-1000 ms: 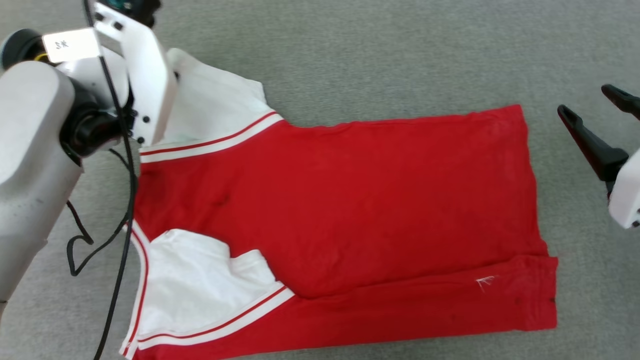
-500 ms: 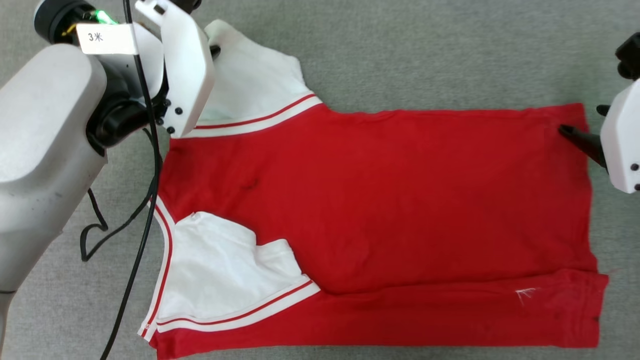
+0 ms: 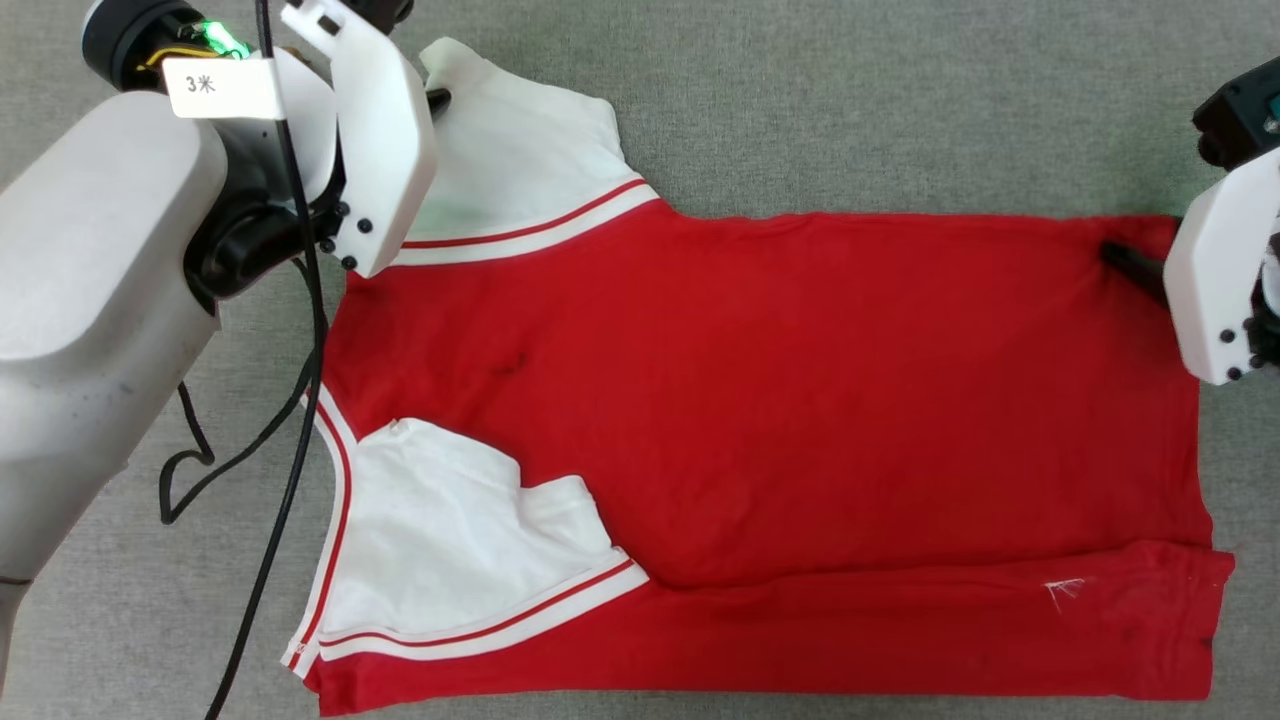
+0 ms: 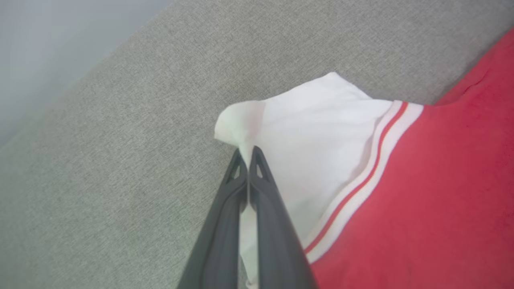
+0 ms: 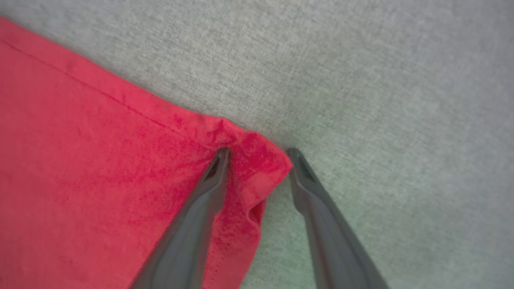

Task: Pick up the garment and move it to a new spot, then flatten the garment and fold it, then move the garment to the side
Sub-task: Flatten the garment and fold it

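The garment (image 3: 760,400) lies spread over the grey desk (image 3: 850,100) and takes up most of the head view; its red body runs left to right, with the hem near the right edge of the frame; one white sleeve (image 3: 520,170) sits at the upper left, the other sleeve (image 3: 450,540) is folded in over the red at the lower left; a long fold line crosses the red near the bottom.

At the upper left the left end effector (image 3: 438,98) has the tip of the upper sleeve; seen from the left wrist, it (image 4: 249,150) is squeezed shut on the white cloth, the sleeve corner bunched just above the tips.

At the right edge the right end effector (image 3: 1135,268) is at the garment's upper hem corner; seen from the right wrist, it (image 5: 258,151) is partly open, one finger (image 5: 209,188) lying on the red, the other on bare desk just beside it, the rumpled corner between them unclamped.

A black cable (image 3: 290,400) trails down the left side of the head view.
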### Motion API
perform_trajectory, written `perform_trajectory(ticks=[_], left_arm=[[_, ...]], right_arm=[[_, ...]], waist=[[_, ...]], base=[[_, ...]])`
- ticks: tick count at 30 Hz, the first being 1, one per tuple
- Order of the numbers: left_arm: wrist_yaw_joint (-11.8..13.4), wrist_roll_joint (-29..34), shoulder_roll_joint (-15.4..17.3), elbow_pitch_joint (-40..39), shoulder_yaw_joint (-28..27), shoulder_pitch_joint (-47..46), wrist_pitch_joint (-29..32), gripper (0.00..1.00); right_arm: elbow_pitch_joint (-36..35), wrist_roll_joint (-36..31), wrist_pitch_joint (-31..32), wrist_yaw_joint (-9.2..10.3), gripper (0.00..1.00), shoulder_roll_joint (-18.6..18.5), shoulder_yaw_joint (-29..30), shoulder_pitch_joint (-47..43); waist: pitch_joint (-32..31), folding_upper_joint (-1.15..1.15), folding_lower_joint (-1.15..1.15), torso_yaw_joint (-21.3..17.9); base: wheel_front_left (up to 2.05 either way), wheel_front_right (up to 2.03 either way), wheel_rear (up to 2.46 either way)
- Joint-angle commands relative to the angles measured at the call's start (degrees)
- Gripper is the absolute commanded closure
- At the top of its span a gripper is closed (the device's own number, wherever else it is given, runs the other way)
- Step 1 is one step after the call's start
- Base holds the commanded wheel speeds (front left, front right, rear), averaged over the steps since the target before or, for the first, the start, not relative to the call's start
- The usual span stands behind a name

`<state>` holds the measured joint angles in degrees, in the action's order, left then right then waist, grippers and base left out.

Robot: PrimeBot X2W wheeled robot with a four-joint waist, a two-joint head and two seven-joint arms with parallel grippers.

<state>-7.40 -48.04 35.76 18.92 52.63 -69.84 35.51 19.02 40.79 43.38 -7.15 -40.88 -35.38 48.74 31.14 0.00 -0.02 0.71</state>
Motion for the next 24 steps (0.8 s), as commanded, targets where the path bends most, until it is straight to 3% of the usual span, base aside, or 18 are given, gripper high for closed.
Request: perform_trajectory(ticks=[1,12,24], left_arm=[[0.0,-0.6,0.6,0.7,0.4,0.5,-1.4,1.00],[0.4,-3.6,4.2,-0.9,0.6,8.3,-6.5,1.00],[6.4,-5.7,11.4,-13.0,2.0,23.3,-10.1,1.00]], right_arm=[[2.0,1.4,-3.2,-0.45,1.00,2.5,-2.9,-1.7],[0.2,5.2,-15.1,-0.31,1.00,-1.5,-2.8,-5.4],[-4.6,6.4,-20.3,-0.31,1.00,-4.0,-0.9,-18.8]], waist=[[-2.0,0.00,0.02,-0.3],[-11.5,0.00,0.02,-0.8],[-19.2,0.00,0.02,-0.4]], base=[[0.00,0.00,0.00],[0.00,0.00,0.00],[0.00,0.00,0.00]])
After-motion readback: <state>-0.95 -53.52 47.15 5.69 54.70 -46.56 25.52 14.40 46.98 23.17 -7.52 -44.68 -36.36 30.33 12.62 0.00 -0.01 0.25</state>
